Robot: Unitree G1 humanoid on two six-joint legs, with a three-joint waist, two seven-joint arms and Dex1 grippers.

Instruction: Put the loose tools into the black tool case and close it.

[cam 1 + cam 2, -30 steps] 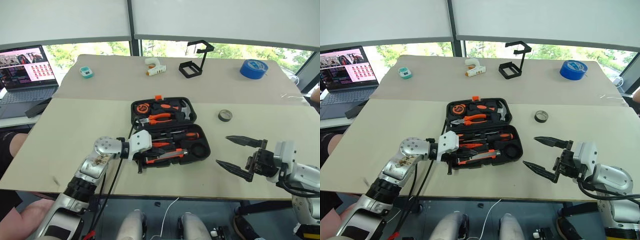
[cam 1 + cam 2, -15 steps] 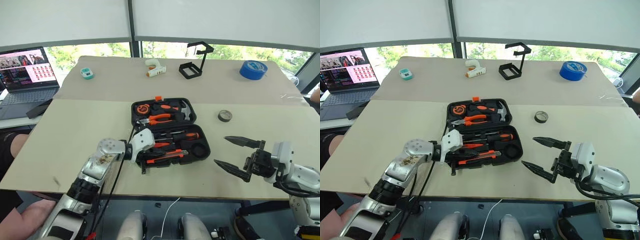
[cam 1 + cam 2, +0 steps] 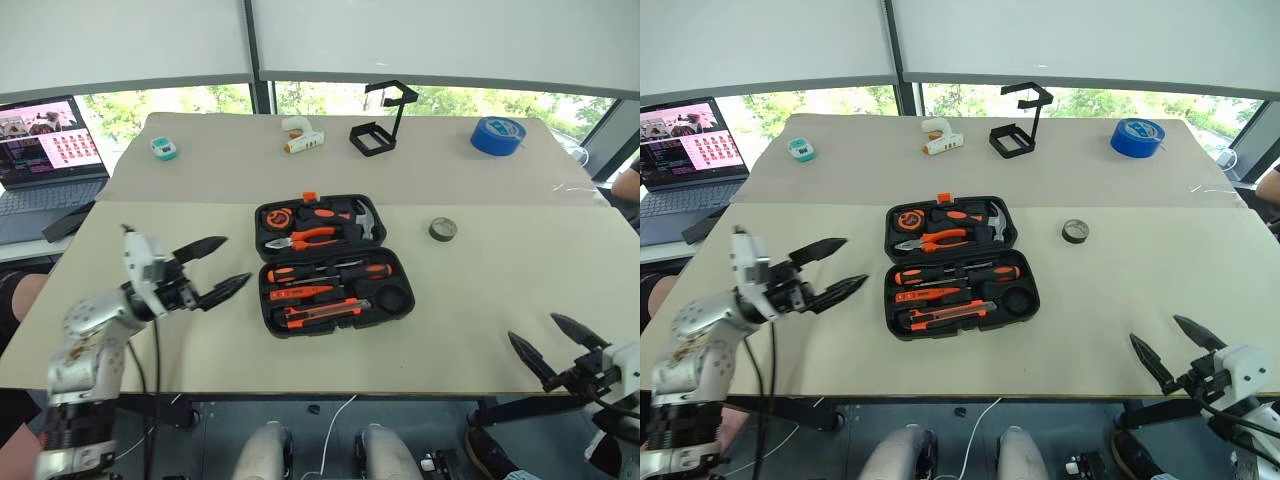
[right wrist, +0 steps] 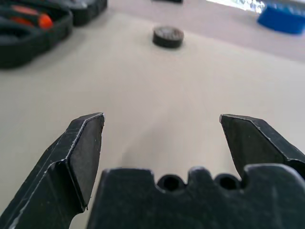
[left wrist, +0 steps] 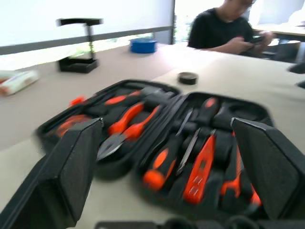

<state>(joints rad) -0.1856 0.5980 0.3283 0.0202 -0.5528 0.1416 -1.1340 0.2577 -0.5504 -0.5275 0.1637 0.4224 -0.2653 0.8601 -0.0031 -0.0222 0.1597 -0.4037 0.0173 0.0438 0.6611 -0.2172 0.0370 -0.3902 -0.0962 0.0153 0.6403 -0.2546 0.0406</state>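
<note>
I'm looking over a beige table (image 3: pixel 500 290) below a window, with a laptop (image 3: pixel 50 150) left of the case (image 3: pixel 330 265). The case lies open, mid-table, orange-handled tools (image 3: pixel 320 292) slotted in both halves; I can't read any lettering on them. The small tape roll (image 3: pixel 443 229) sits just right of the case. Left gripper (image 3: pixel 222 265) hangs left of the case, pointing toward it, jaws wide, empty. Right gripper (image 3: pixel 555 340) is near the table's front edge, right of the case, jaws wide, arm partly cut off.
</note>
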